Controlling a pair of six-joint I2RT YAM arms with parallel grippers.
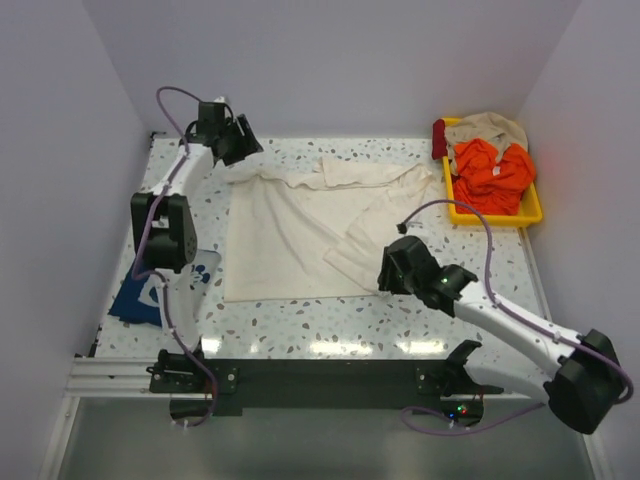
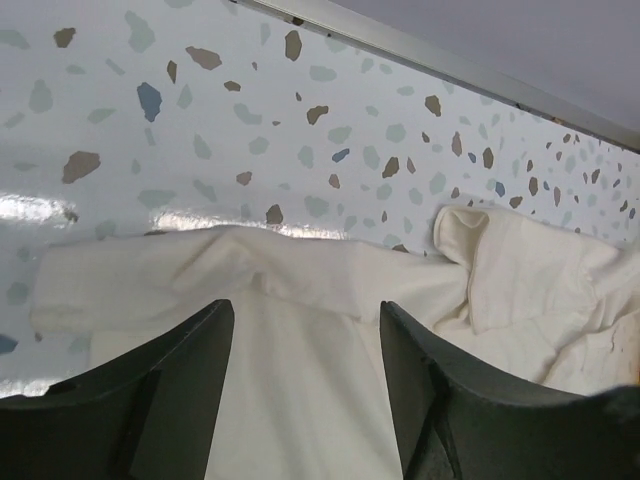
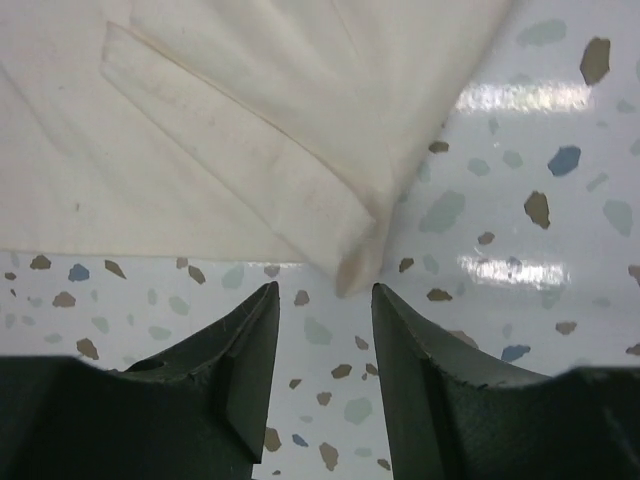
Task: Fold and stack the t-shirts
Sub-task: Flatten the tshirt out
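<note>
**Cream t-shirt (image 1: 300,235) was laid flat between two spread grippers**

The cream t-shirt was spread out near the middle of the speckled table (image 1: 300,325). A navy t-shirt (image 1: 135,298) was seen at the left edge, partly hidden by the left arm. Nothing was stacked yet. A yellow tray (image 1: 490,219) with orange cloth (image 1: 490,170) was set at the far right, apart from both shirts.

The left gripper (image 1: 238,148) was held over the far left corner of the cream shirt. Its fingers (image 2: 170,400) were spread wide, and nothing was pinched between them. The right gripper (image 1: 390,272) was held at the near right side of the shirt. Its fingers (image 3: 230,380) were spread too, and bare table was seen in the gap.

So the two grippers were held on a slanted line across the shirt. Each corner was nearest to the arm on its own side, and it was judged that the next fold would be started from these two corners.

The whole shirt and both arms were shown only from above, but the finger gaps were too small to be read there. In the left wrist view, a rolled edge (image 2: 300,275) of cloth was shown lying across the fingers; it could not be told if it was touched. In the right wrist view, a folded sleeve (image 3: 300,210) was shown, its tip pointed at the gap, just ahead of the fingertips.
</note>
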